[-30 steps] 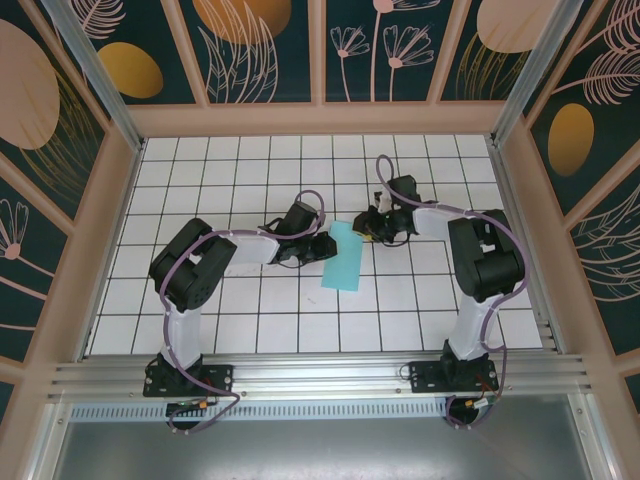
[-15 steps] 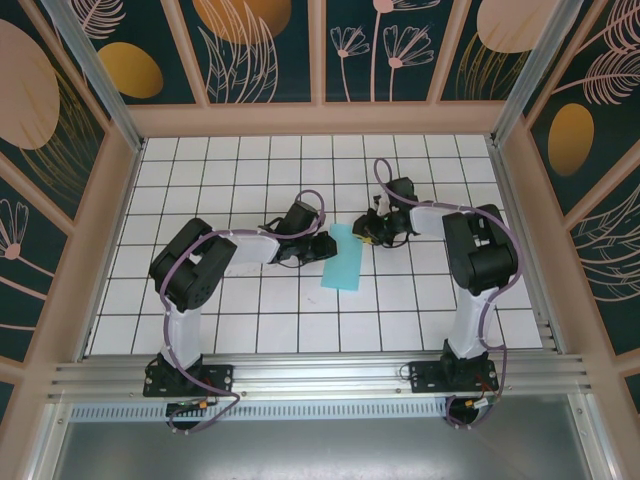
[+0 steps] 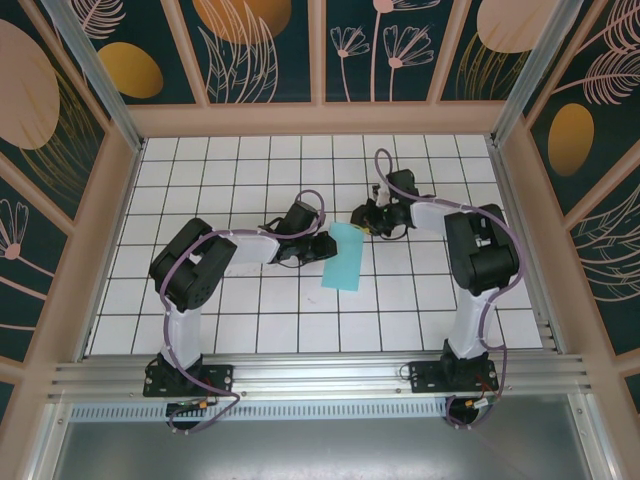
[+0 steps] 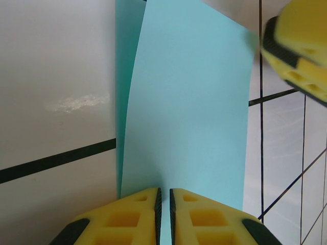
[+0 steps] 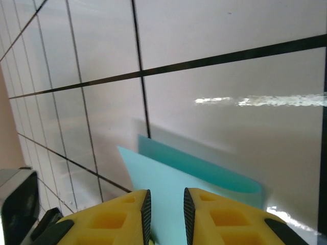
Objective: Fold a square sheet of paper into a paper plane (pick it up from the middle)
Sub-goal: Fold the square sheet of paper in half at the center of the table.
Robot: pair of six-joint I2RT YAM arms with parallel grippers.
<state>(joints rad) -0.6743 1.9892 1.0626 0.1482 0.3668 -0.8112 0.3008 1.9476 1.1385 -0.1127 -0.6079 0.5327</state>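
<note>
White tiled table (image 3: 250,310) — thin turquoise-blue folded paper (image 3: 343,262).
Left gripper (image 4: 163,193) rests on it, right gripper (image 5: 166,196) slightly apart — your tug could unfold it.

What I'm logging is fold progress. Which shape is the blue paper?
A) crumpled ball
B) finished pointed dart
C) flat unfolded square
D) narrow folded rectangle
D: the sheet of paper lies as a narrow rectangle, two layers showing at its edge.
</note>
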